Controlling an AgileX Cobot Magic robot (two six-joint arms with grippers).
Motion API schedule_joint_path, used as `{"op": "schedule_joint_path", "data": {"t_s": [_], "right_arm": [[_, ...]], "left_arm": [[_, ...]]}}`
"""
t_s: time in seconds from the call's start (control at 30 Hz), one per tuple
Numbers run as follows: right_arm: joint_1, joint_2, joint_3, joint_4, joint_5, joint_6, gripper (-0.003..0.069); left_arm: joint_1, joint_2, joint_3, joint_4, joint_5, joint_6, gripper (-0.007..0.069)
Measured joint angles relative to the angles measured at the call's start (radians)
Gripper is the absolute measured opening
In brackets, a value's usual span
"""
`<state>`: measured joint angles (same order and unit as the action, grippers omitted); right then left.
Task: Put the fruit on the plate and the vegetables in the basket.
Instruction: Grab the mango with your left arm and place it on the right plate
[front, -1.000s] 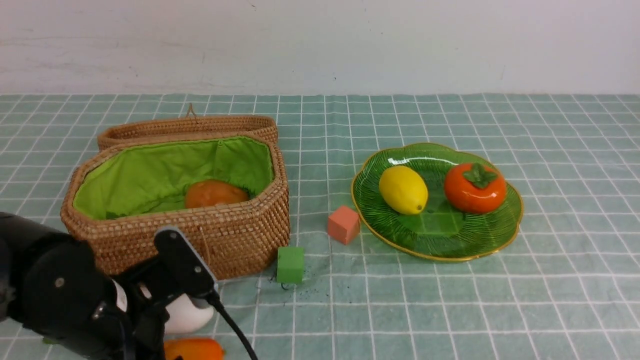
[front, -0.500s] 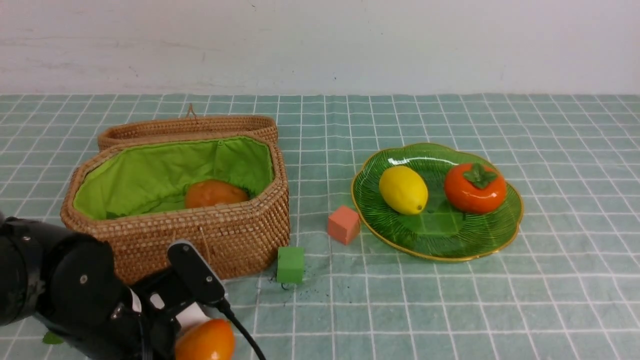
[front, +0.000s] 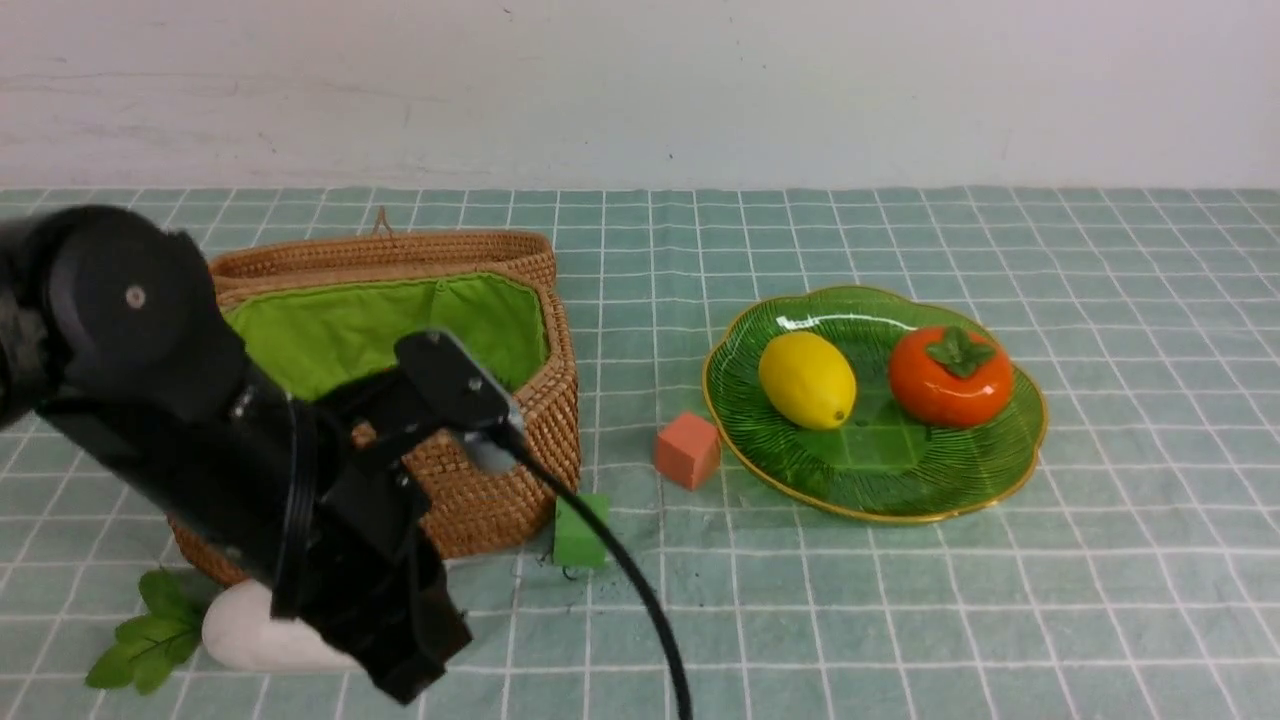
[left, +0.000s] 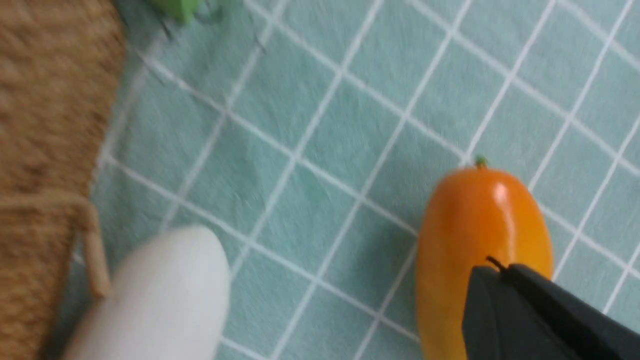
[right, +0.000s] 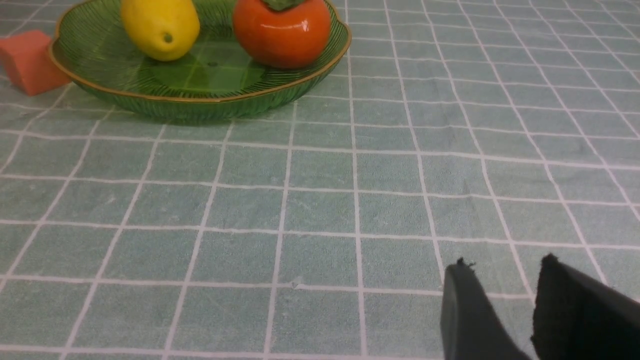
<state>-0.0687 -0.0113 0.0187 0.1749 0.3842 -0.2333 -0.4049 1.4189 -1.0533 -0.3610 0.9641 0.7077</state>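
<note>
The lemon (front: 806, 380) and the persimmon (front: 950, 375) rest on the green plate (front: 880, 480). On the cloth beside the basket (front: 500, 480) lies the mango (left: 475, 225), which lies below the front view's bottom edge. My left gripper (left: 492, 272) hovers over the mango with its fingers pressed together and nothing between them. The white radish (front: 250, 635) with its green leaves (front: 145, 625) lies in front of the basket. My right gripper (right: 505, 267) stands open and empty above bare cloth, short of the plate (right: 200, 102).
A green cube (front: 580, 530) sits at the basket's front right corner. A salmon cube (front: 687, 449) stands against the plate's left rim. The woven lid (front: 380, 250) leans behind the basket. My left arm covers much of the basket's front.
My left arm has lifted up and back in front of the basket, uncovering the radish. Its jaws have closed. The mango showed beside the gripper half a second ago and is now below the front view's bottom edge.
</note>
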Motion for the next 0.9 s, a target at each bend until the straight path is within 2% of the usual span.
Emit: {"op": "schedule_joint_path", "data": {"t_s": [0.1, 0.17, 0.27, 0.37, 0.4, 0.47, 0.5, 0.57, 0.63, 0.73, 0.87, 0.9], "right_arm": [[0.000, 0.000, 0.000, 0.000, 0.000, 0.000, 0.0225], [0.000, 0.000, 0.000, 0.000, 0.000, 0.000, 0.0227], [0.000, 0.000, 0.000, -0.001, 0.000, 0.000, 0.0232], [0.000, 0.000, 0.000, -0.012, 0.000, 0.000, 0.0234], [0.000, 0.000, 0.000, -0.012, 0.000, 0.000, 0.0234], [0.000, 0.000, 0.000, -0.017, 0.000, 0.000, 0.0235], [0.000, 0.000, 0.000, -0.021, 0.000, 0.000, 0.0236], [0.000, 0.000, 0.000, -0.022, 0.000, 0.000, 0.0238], [0.000, 0.000, 0.000, -0.023, 0.000, 0.000, 0.0237], [0.000, 0.000, 0.000, -0.023, 0.000, 0.000, 0.0239], [0.000, 0.000, 0.000, -0.023, 0.001, 0.000, 0.0239], [0.000, 0.000, 0.000, -0.023, 0.001, 0.000, 0.0239]], "left_arm": [[0.000, 0.013, -0.047, -0.002, 0.015, -0.008, -0.0013], [-0.009, 0.022, -0.063, 0.002, 0.088, -0.023, -0.0008], [-0.051, 0.013, -0.035, 0.020, 0.148, -0.026, 0.0068], [-0.108, 0.003, 0.030, 0.054, 0.131, -0.040, 0.0247], [-0.112, 0.003, 0.030, 0.054, 0.127, -0.040, 0.0247], [-0.140, 0.002, 0.077, 0.088, 0.093, -0.072, 0.0377], [-0.158, 0.002, 0.122, 0.129, 0.040, -0.125, 0.0544], [-0.160, 0.002, 0.164, 0.172, -0.028, -0.192, 0.0627], [-0.160, 0.006, 0.201, 0.216, -0.106, -0.254, 0.0658], [-0.160, 0.026, 0.237, 0.237, -0.197, -0.289, 0.0655], [-0.160, 0.070, 0.251, 0.239, -0.250, -0.301, 0.0616], [-0.160, 0.090, 0.252, 0.239, -0.280, -0.301, 0.0578]]}}
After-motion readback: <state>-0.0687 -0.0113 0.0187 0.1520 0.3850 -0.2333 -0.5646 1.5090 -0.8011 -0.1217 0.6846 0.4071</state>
